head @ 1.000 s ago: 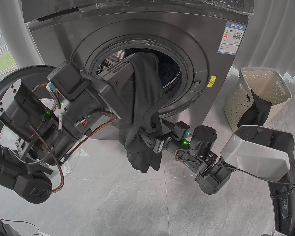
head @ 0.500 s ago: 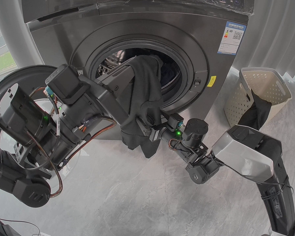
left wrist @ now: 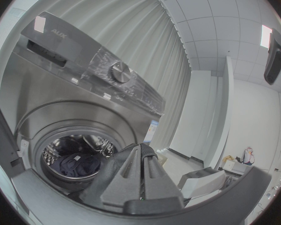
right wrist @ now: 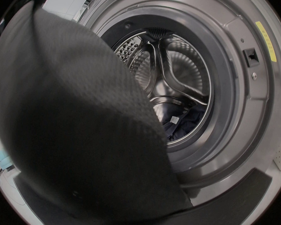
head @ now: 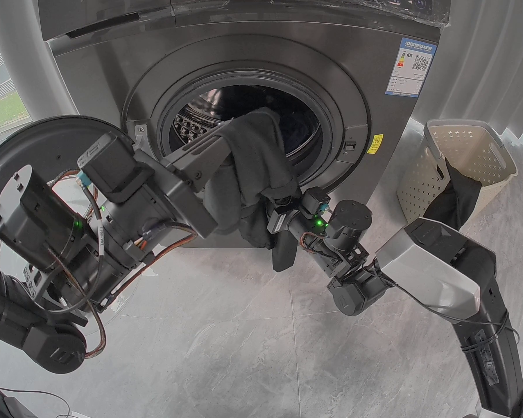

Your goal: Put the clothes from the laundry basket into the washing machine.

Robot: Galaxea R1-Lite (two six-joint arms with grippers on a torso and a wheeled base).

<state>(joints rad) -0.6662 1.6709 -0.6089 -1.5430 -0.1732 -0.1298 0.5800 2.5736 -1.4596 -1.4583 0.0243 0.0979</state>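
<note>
- The left gripper [left wrist: 142, 149], pressed together on a dark grey knitted garment [head: 255, 158], sits at the round drum opening [head: 299, 111] of the steel-grey front-loading washing machine [head: 354, 71].
- The right gripper [head: 280, 219] is under the lower part of the cloth, just below and right of the opening's bottom edge; I cannot tell its state.
- A tail hangs below the lip. It looks best to lift it over the lip first, then release deep inside by the dark blue clothes [right wrist: 184, 124].
- The cream perforated plastic laundry basket [head: 476, 146], at the machine's 3 o'clock, holds a black garment [head: 456, 198].
</note>
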